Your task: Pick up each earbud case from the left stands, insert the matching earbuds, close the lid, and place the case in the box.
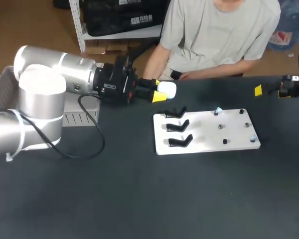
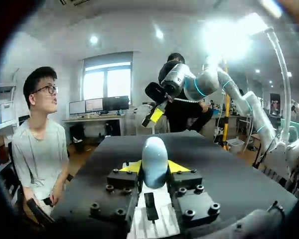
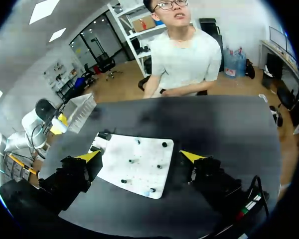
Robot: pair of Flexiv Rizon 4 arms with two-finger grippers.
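Our left gripper (image 1: 162, 91) pinches the white earbud case (image 1: 168, 90) just beyond the black stands (image 1: 179, 127), while our right gripper (image 3: 140, 156) hangs spread wide, apart from the white board (image 1: 209, 132).

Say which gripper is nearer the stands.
Left. The left gripper, holding a case, is just behind the stands; the right gripper is past the other end of the board.
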